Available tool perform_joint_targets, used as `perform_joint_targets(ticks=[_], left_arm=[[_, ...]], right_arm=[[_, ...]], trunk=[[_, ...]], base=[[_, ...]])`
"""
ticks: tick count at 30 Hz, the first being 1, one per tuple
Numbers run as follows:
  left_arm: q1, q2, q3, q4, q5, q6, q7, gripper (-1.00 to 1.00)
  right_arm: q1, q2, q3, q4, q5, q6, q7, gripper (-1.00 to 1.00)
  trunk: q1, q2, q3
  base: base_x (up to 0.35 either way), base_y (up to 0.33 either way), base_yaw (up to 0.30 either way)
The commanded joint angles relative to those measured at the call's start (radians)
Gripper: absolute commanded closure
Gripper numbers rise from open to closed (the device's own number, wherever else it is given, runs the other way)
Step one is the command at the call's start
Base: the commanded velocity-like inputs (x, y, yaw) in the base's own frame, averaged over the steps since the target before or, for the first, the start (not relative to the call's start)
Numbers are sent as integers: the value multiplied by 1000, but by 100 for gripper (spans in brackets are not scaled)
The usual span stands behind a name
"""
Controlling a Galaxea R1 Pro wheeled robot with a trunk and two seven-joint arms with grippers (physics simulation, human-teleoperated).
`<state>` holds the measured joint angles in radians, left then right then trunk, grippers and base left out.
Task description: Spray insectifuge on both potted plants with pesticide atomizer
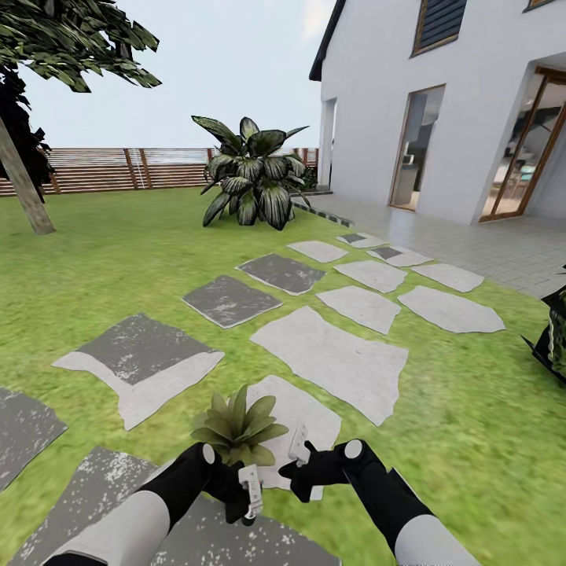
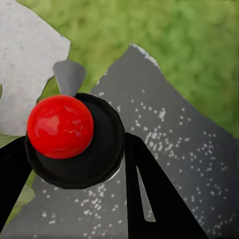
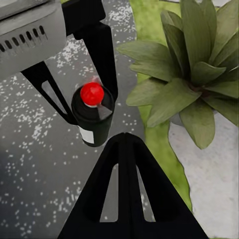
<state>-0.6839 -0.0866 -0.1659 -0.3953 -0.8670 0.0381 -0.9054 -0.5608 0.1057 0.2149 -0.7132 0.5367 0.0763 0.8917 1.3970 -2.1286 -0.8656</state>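
Gripping the pesticide atomizer (image 3: 93, 115), a black can with a red knob, the left gripper (image 1: 250, 489) sits at lower centre of the head view. A potted plant (image 1: 238, 428) stands just beside it on a stepping stone (image 1: 299, 417). The right gripper (image 1: 299, 448) appears closed and empty, though this is unclear.

Ahead of you a big dark broad-leaved bush (image 1: 250, 174) stands on the grass beyond the far stepping stones. To your right rises a white house (image 1: 440, 102) with tall glass doors (image 1: 417, 148); a leaning tree trunk (image 1: 23, 185) stands far left.
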Motion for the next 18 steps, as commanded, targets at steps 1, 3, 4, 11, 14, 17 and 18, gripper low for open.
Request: perform_joint_targets(ticks=[1, 3, 4, 11, 14, 17, 18], left_arm=[[0, 0, -1, -2, -3, 4, -4, 100], [0, -1, -1, -2, -2, 5, -6, 100], [0, -1, 0, -2, -2, 4, -6, 100], [0, -7, 2, -2, 5, -8, -12, 100], [0, -18, 3, -1, 6, -10, -12, 100], [0, -21, 3, -1, 8, -10, -13, 100], [0, -22, 4, -1, 9, -10, -13, 100]], right_arm=[[0, 0, 0, -2, 2, 8, 4, 100], [-1, 0, 0, -2, 2, 8, 4, 100], [-1, 0, 0, -2, 2, 8, 4, 100], [-1, 0, 0, -2, 2, 8, 3, 100], [-1, 0, 0, -2, 2, 8, 3, 100], [-1, 0, 0, -2, 2, 8, 3, 100], [-1, 0, 0, -2, 2, 8, 3, 100]], trunk=[[0, 0, -1], [0, 0, -1], [0, 0, -1], [0, 0, -1], [0, 0, -1], [0, 0, -1], [0, 0, -1]], base=[[0, 0, 0], [0, 0, 0], [0, 0, 0], [0, 0, 0], [0, 0, 0], [0, 0, 0], [0, 0, 0]])
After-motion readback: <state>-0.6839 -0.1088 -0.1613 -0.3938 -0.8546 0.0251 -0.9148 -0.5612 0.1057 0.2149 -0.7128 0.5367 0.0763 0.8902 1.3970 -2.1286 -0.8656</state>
